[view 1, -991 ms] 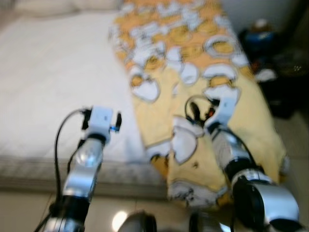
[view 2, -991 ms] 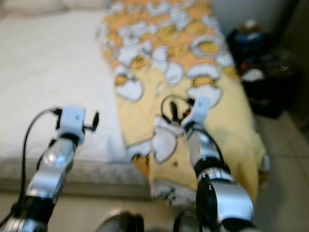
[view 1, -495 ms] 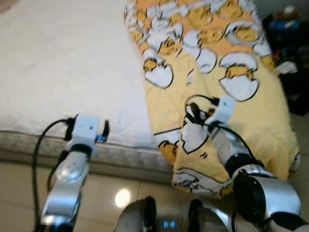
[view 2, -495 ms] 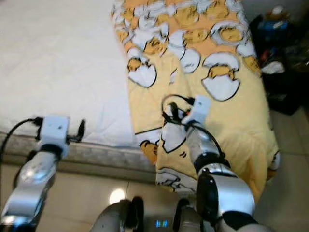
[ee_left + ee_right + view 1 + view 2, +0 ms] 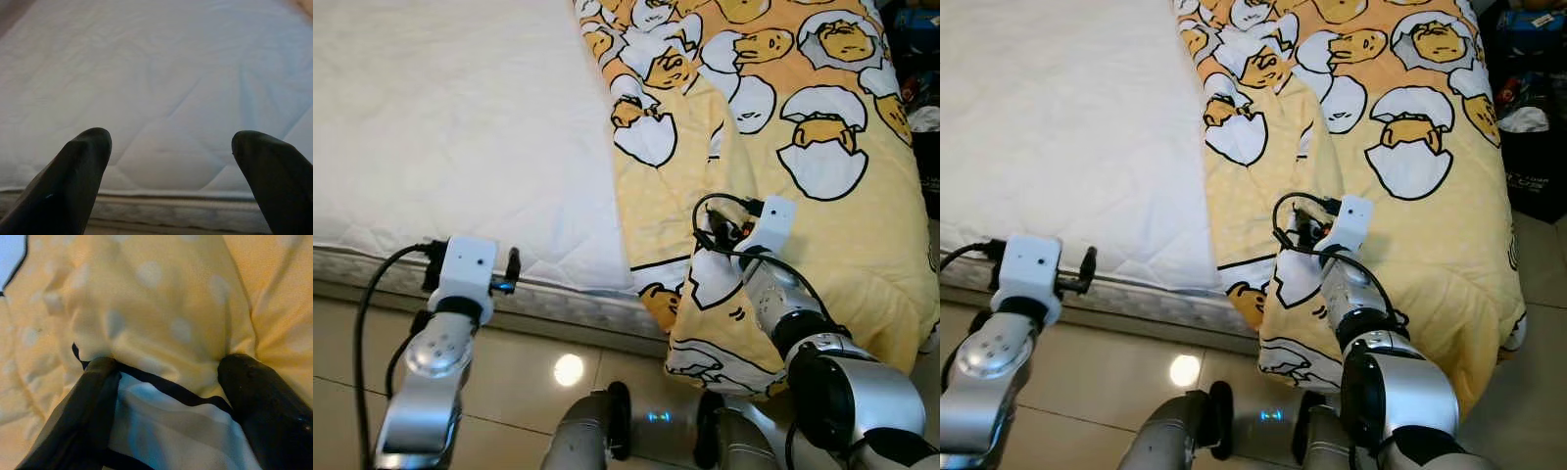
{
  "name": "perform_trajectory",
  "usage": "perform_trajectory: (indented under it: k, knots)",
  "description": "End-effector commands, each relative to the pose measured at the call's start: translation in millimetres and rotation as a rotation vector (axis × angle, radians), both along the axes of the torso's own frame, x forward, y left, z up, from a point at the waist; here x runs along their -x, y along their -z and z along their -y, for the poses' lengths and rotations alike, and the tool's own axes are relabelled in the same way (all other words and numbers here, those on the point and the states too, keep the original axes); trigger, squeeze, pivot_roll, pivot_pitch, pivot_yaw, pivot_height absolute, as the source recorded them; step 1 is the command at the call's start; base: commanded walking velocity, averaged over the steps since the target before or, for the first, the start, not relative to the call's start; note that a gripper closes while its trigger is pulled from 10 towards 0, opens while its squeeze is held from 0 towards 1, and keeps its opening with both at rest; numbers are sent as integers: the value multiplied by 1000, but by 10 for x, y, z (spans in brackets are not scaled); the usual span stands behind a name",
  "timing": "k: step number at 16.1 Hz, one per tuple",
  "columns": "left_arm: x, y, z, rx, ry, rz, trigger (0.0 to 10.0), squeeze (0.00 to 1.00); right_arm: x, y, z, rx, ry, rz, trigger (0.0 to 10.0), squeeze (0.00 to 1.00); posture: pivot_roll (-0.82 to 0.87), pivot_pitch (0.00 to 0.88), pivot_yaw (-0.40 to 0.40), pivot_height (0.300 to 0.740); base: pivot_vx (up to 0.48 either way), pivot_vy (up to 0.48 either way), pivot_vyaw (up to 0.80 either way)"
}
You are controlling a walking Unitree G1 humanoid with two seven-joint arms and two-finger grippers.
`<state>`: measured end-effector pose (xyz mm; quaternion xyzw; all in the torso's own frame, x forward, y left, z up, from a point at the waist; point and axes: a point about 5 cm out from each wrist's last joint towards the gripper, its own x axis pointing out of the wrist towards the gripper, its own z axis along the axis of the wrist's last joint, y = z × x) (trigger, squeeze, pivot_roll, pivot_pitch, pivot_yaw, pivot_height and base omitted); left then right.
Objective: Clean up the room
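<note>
A yellow blanket (image 5: pixel 783 147) lies along the right side of a bed (image 5: pixel 460 127), running from the far end down to the near edge, where it hangs over toward the floor (image 5: pixel 538 362). The blanket is soft, thin cloth, pale yellow with faint lighter dots, printed with cartoon egg yolks sitting in cracked white eggshells drawn in bold black outlines. It is rumpled, with a long raised fold down its middle and a turned-over corner at the near edge.

The rest of the bed is a bare white mattress with quilted, diamond-stitched padding and a grey band along its side. The floor is glossy beige tile that reflects a bright spot of light.

The right hand (image 5: pixel 161 382) is pushed into the blanket near the bed's edge. Its two black fingers (image 5: pixel 88 411) are spread apart with a bunched fold of yellow and white cloth between them; the cloth touches both fingers.

The left hand (image 5: pixel 171 161) hovers just in front of the mattress edge, well apart from the blanket. Its black fingers (image 5: pixel 73 176) are spread wide, with nothing between them.

Dark bags (image 5: pixel 1528 108) sit on the floor to the right of the bed.
</note>
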<state>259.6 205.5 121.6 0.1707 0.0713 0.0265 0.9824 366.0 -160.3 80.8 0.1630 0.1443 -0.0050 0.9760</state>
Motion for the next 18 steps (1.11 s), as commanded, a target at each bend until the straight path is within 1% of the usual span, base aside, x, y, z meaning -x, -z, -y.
perform_trajectory:
  k: [1, 2, 3, 5, 8, 12, 14, 18]
  knots:
    - [-9, 50, 28, 10, 0, -30, 10000, 0, 94, 172, 3, -25, 2, -85, 0, 0, 254, 293, 109, 740, 0, 0, 0]
    - [-26, 64, 70, 19, 8, -34, 10000, 0, 100, 176, 13, -39, 9, -78, 0, 0, 244, 288, 107, 740, 0, 0, 0]
    - [-30, 78, 91, 26, 17, -38, 10000, 0, 100, 172, 12, -28, 7, -70, 0, 0, 237, 284, 106, 740, 0, 0, 0]
    - [-26, 132, 208, 19, 77, -52, 10000, 0, 89, 144, 24, 4, 11, -45, 0, 0, 217, 279, 102, 740, 0, 0, 0]
    - [-61, 151, 289, 31, 89, -57, 10000, 0, 66, 101, 21, 32, -13, -23, 0, 0, 202, 278, 94, 740, 0, 0, 0]
    - [-105, 172, 299, 39, 83, -57, 10000, 0, 44, 78, -58, 24, -43, -24, 0, 0, 186, 273, 74, 740, 0, 0, 0]
    - [-122, 179, 326, 44, 81, -53, 10000, 0, 51, 92, -73, 67, -50, -33, 0, 0, 181, 265, 68, 740, 0, 0, 0]
    - [-162, 172, 331, 52, 70, -40, 10000, 0, 26, 39, -94, 87, -70, -1, 0, 0, 175, 255, 61, 740, 0, 0, 0]
